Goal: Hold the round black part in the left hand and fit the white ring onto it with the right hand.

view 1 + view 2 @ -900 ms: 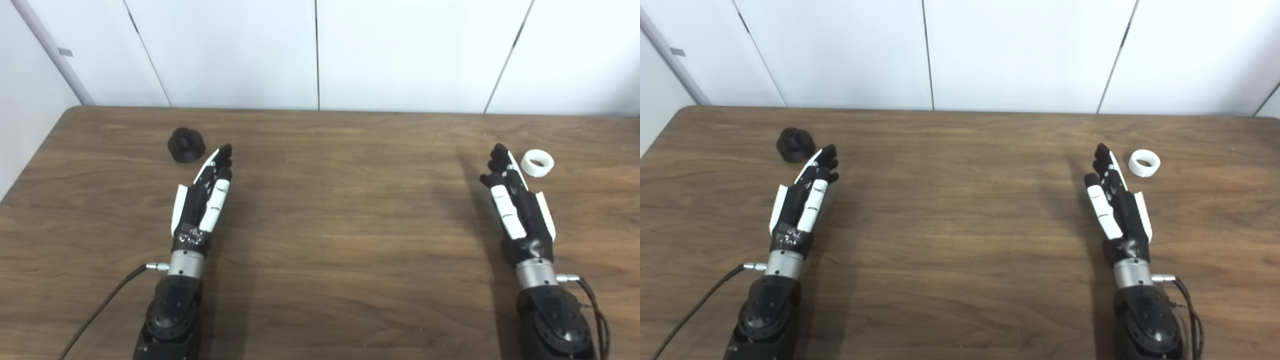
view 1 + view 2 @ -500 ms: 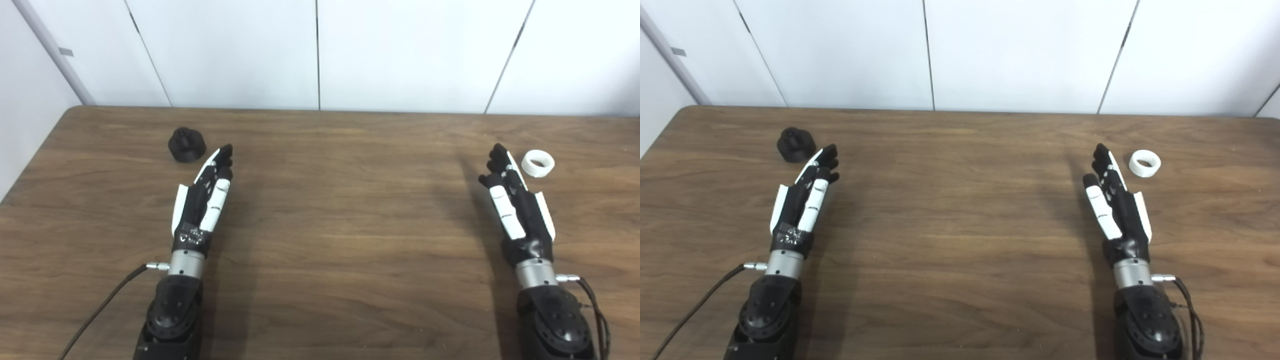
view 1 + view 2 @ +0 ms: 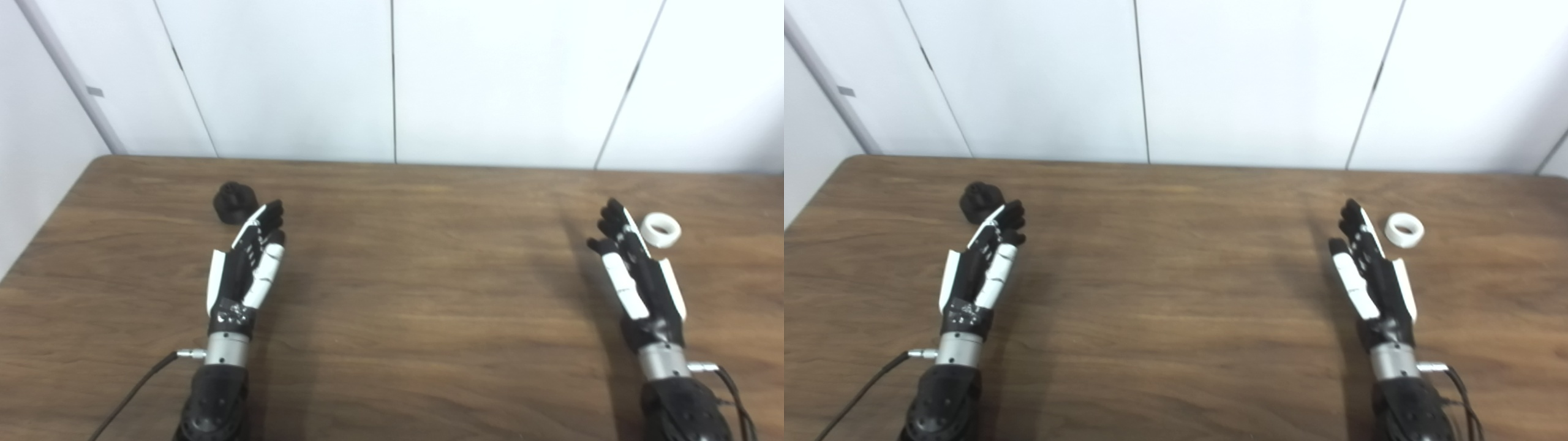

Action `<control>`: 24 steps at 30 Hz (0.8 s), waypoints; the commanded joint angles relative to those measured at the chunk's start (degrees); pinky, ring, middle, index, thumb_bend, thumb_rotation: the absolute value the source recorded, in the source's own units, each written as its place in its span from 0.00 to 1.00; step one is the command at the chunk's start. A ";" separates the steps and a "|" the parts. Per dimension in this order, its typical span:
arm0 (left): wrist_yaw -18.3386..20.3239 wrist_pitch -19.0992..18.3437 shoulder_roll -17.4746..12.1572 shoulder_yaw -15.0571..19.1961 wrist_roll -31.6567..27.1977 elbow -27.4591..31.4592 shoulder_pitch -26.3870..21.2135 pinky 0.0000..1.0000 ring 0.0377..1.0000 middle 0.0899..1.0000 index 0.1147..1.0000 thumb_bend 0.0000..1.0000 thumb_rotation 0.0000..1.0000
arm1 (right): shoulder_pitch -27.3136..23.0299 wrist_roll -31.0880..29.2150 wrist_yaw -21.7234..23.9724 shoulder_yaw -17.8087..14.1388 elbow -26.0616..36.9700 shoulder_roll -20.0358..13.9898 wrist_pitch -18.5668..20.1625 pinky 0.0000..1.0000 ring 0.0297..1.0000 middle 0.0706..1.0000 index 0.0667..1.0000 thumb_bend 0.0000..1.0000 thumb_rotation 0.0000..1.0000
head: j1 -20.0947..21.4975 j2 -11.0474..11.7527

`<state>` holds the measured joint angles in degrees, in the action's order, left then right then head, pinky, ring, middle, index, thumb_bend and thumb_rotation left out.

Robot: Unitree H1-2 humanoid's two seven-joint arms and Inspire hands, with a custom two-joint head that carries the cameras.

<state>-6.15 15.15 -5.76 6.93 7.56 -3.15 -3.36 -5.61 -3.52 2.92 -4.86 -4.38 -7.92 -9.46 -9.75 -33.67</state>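
Note:
The round black part (image 3: 234,201) stands on the wooden table (image 3: 416,282) at the far left. My left hand (image 3: 248,260) lies flat with its fingers stretched out, open and holding nothing; its fingertips (image 3: 274,210) reach just right of the part. The white ring (image 3: 659,229) rests on the table at the far right. My right hand (image 3: 634,272) is open too, fingers extended, with its fingertips just left of the ring. Neither hand touches its object as far as I can see.
White wall panels (image 3: 392,79) rise behind the table's back edge. The table's back edge (image 3: 49,214) runs close to the black part. A cable (image 3: 131,392) trails from the left wrist, another (image 3: 729,392) from the right wrist.
The whole picture has shifted downward, so the camera has tilted up. The left hand has crept a little closer to the black part. Both hands stay open.

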 commanded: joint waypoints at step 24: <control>-23.36 10.34 -7.71 4.54 13.02 -24.27 -11.31 0.91 0.94 0.96 0.99 0.74 0.19 | 0.92 -2.45 1.69 -0.98 -7.50 -1.32 -4.57 0.92 0.98 0.97 0.95 0.35 0.73 | -6.26 3.44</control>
<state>-27.80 24.85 -11.62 11.26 18.59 -23.97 -16.68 -7.44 -5.78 4.28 -5.59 -7.39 -8.92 -11.89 -15.99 -30.15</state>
